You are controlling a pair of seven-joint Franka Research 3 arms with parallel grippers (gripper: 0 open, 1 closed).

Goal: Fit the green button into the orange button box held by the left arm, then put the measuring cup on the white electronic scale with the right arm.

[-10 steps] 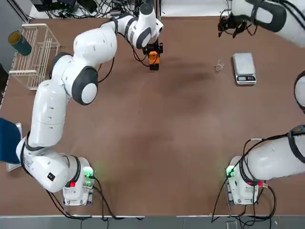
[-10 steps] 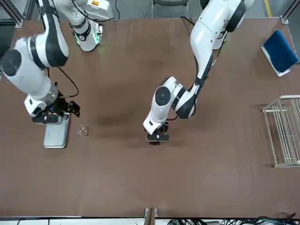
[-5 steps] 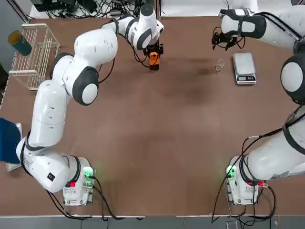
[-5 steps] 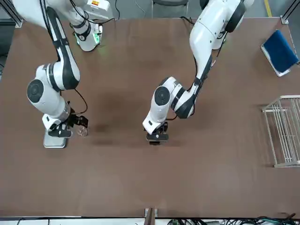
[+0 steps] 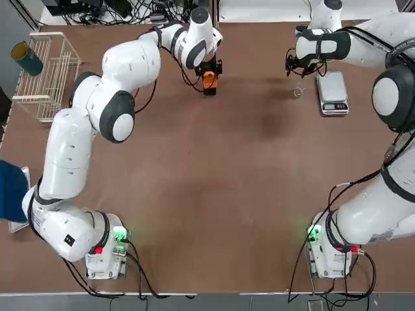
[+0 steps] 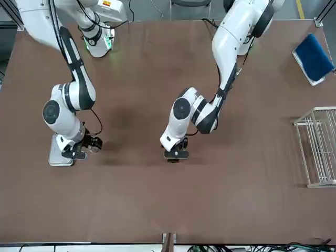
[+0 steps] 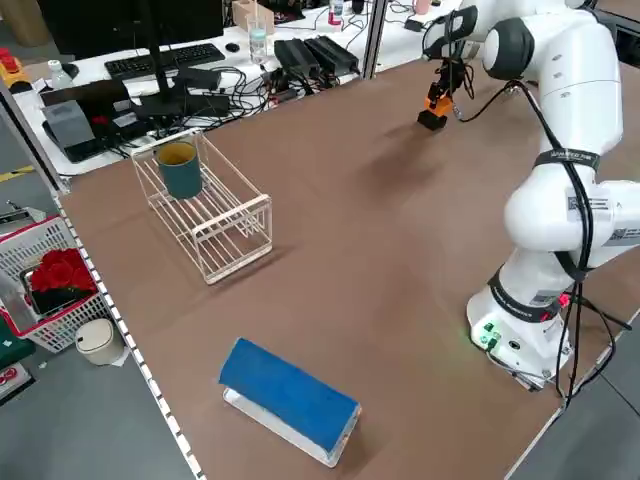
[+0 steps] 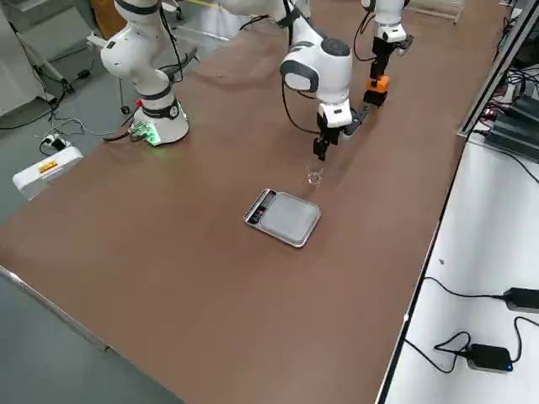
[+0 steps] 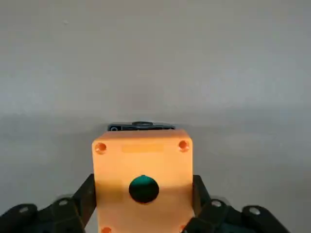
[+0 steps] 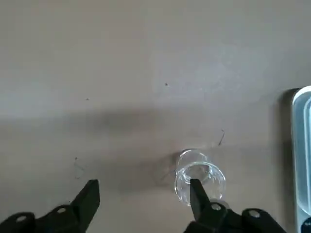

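Measuring cup (image 10: 198, 181) sitting upright on the brown table (image 5: 214, 181), just beside the white electronic scale (image 5: 332, 92), on the side facing the orange button box (image 5: 208, 80). Not on the platform yet. Right gripper (image 10: 142, 195) low over that spot, fingers spread wide with nothing between them; one fingertip (image 10: 196, 191) right at the cup's near wall, cup sitting off to that side rather than centered in the gap. Can't tell if actually touching.

Well away from the scale, along the same far stretch of table: orange button box clamped at its sides by the left gripper (image 9: 143, 194), resting on or just above the table. Green button (image 9: 144, 189) already seated in the round hole in the box's top face. Small dark block (image 9: 141, 127) peeking out just behind the box.
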